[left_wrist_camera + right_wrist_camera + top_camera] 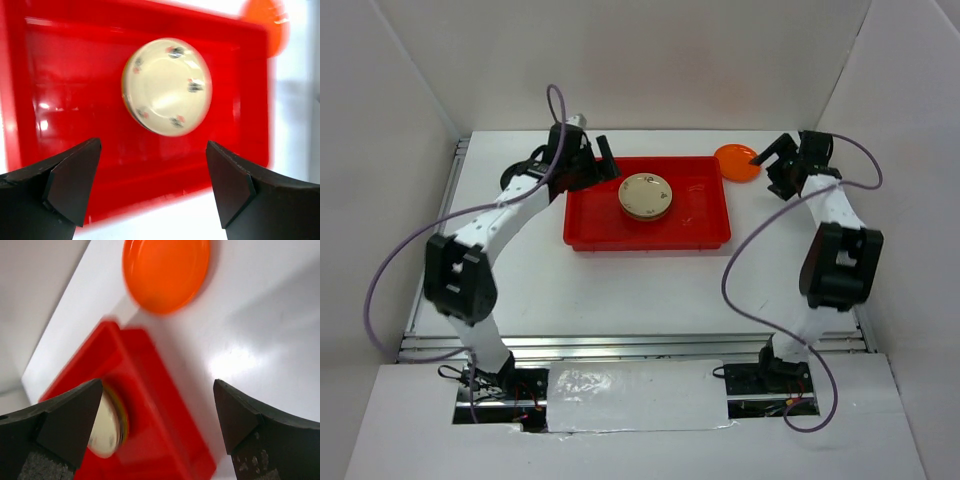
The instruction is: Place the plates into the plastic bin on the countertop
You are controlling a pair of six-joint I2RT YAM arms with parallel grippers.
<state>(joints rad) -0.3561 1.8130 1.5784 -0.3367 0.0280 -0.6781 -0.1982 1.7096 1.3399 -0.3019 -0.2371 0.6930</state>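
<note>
The red plastic bin (pixel 650 243) lies on the white countertop (pixel 620 290). A cream floral plate (pixel 645 195) sits in its middle, on top of a stack whose dark and yellow edge shows beneath. An orange plate (pixel 736 162) lies on the countertop just off the bin's far right corner. My left gripper (pixel 595 165) is open and empty over the bin's far left side; its view shows the bin (pixel 75 75), the cream plate (pixel 167 85) and the orange plate (pixel 265 20). My right gripper (pixel 773 168) is open and empty just right of the orange plate (pixel 167 270).
White walls close in the countertop at the back and both sides. A metal rail (pixel 640 347) runs along the front edge. The right wrist view also shows the bin's corner (pixel 165 415) and the cream plate (pixel 107 425).
</note>
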